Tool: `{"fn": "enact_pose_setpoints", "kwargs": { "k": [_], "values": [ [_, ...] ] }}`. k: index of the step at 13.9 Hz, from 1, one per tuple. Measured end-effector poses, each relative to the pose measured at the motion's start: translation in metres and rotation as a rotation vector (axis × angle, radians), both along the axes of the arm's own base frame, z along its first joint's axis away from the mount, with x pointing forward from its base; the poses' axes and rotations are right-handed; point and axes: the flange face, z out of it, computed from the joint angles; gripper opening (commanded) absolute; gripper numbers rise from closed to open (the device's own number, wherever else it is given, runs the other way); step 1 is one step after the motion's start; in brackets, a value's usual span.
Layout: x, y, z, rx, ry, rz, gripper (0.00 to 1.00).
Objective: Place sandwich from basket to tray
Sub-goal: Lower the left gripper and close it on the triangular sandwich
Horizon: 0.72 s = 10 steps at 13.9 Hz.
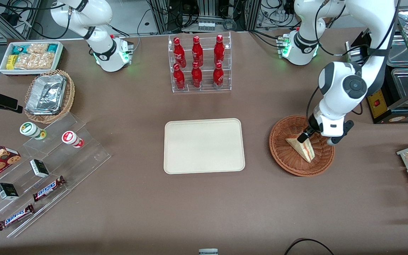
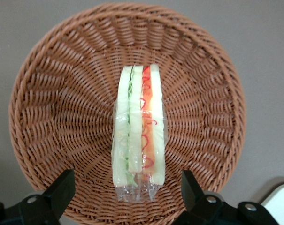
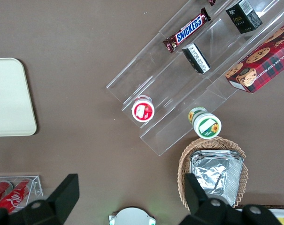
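The gripper [image 2: 127,192] is being held wide open just above the sandwich [image 2: 138,136], one finger [image 2: 62,190] on each side, not touching it. The sandwich is lying on its edge in the basket [image 2: 52,108], filling layers facing up. The tray [image 1: 204,146] is lying beside the basket, toward the parked arm's end.

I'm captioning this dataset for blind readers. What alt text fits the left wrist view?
A wrapped triangular sandwich stands on edge in a round woven basket, red and green filling showing. The open gripper hovers above it, one finger on each side, not touching.
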Motion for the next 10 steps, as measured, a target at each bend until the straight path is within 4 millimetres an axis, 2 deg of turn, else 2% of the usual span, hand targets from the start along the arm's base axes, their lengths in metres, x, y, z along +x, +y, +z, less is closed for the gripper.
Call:
{"fn": "enact_pose_setpoints", "kwargs": {
  "k": [7, 8, 10],
  "values": [
    [0.007, -0.003, -0.027, -0.004, 0.037, 0.002, 1.00],
    [0.009, -0.003, -0.032, -0.005, 0.041, 0.002, 0.91],
    [0.009, -0.003, -0.042, -0.006, 0.054, 0.004, 0.13]
  ]
}}
